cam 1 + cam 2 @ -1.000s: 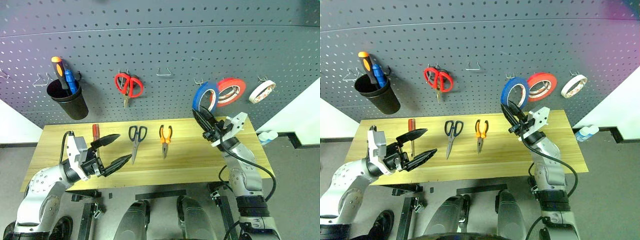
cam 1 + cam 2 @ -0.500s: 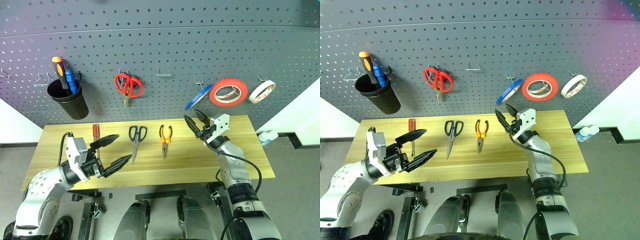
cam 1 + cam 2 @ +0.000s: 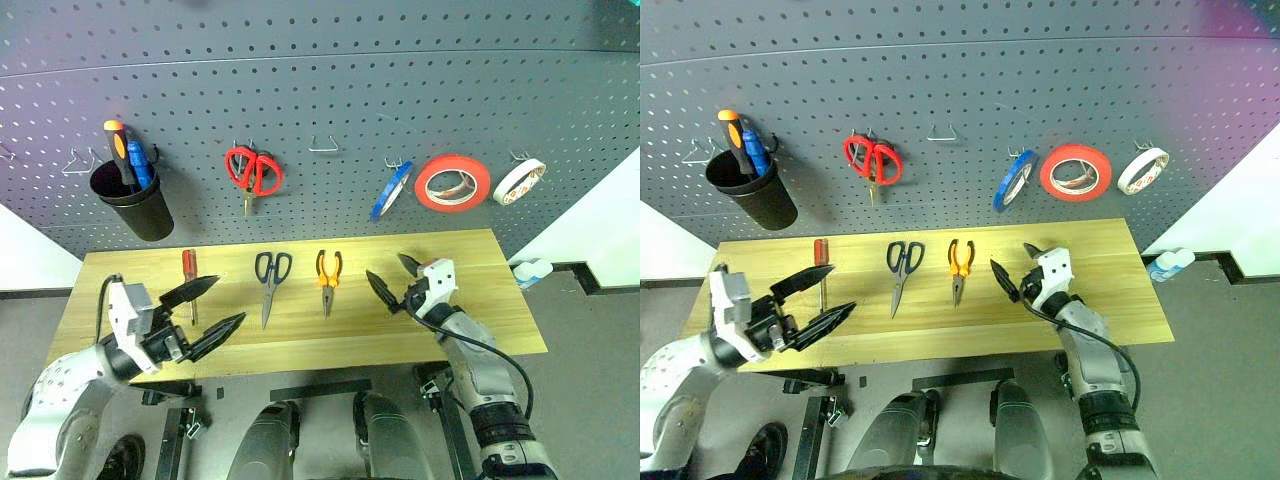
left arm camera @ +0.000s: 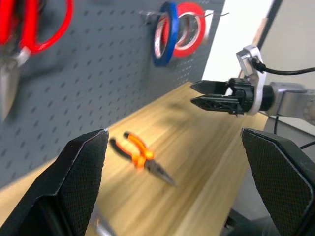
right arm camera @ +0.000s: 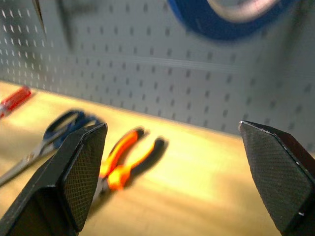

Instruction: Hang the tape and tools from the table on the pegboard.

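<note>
Hanging on pegboard (image 3: 320, 90) upper right: tape (image 3: 391, 190). My right gripper (image 3: 392, 276) spread, empty, near pliers (image 3: 328, 277) mid-table (image 3: 480, 330); left gripper (image 3: 205, 308) spread too. Sloppy pinch could skid pliers off.

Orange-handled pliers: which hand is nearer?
Right. The right hand hovers open just beside the pliers, toward the tape side; the left hand is farther off, beyond the black scissors.

The table (image 3: 420, 330) of light yellowish planks spans the middle of the frame. Three things lie on it in a row left of centre: a small red-handled screwdriver (image 3: 189, 274) at left, black-handled scissors (image 3: 270, 279) beside it, and orange-and-black pliers (image 3: 328, 274) nearest the centre.
</note>
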### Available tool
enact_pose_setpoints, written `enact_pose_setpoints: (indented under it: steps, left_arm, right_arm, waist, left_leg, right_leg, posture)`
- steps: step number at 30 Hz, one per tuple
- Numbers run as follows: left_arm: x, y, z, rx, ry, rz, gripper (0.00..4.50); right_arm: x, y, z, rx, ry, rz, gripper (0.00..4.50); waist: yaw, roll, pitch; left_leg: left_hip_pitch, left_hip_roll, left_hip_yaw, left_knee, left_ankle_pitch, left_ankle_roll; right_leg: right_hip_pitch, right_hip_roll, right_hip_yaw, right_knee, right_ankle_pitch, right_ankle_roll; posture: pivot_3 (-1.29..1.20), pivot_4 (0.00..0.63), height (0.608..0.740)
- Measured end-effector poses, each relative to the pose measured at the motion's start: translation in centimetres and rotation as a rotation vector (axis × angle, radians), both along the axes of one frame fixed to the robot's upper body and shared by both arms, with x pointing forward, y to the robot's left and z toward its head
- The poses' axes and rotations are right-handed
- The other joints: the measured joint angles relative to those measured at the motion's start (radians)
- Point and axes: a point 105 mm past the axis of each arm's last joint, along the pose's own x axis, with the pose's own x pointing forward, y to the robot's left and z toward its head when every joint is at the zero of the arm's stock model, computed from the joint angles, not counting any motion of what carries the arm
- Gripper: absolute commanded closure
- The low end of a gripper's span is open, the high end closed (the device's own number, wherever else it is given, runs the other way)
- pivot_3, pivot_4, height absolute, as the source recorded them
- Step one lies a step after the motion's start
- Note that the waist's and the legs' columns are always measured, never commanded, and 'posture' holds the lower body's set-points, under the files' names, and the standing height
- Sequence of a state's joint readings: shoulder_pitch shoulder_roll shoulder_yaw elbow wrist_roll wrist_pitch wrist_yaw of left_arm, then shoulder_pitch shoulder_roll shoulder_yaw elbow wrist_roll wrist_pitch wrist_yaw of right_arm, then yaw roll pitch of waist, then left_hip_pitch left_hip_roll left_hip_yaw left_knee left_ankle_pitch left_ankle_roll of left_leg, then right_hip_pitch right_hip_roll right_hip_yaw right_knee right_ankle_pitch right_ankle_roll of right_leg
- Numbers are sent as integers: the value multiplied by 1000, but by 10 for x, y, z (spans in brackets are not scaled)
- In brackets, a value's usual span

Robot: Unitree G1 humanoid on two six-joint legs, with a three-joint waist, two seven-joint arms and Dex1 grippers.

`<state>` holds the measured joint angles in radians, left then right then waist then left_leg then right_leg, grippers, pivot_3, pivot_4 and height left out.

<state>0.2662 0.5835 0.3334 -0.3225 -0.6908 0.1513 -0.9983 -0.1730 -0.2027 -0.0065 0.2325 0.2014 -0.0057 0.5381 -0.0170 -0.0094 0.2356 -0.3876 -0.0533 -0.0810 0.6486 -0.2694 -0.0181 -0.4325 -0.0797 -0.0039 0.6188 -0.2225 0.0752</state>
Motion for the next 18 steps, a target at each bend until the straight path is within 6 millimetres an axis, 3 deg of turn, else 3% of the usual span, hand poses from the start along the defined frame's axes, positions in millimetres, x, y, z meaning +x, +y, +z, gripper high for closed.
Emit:
enact_pose_setpoints:
  steps: [6, 14, 18]
  left_arm:
    - [-6, 17, 2, 20, -16, 66, 0]
    - [-13, 22, 3, 40, -24, 75, 0]
    - [-15, 21, 6, 49, -35, 74, 0]
  right_arm:
    - [6, 29, -24, 12, 282, -33, 14]
    - [20, 66, -18, 24, 403, -41, 14]
    - [29, 74, -16, 11, 431, -70, 14]
  waist:
    - [6, 0, 0]
    - [6, 0, 0]
    - [8, 0, 1]
  left_leg:
    - [-1, 0, 0, 1, 0, 0]
    - [-3, 0, 0, 0, 0, 0]
    - [-3, 0, -1, -1, 0, 0]
  right_leg:
    - [0, -1, 0, 0, 0, 0]
    - [-2, 0, 0, -2, 0, 0]
    - [-3, 0, -1, -1, 0, 0]
  posture:
    - [58, 218, 740]
    - [103, 237, 740]
    - [109, 242, 740]
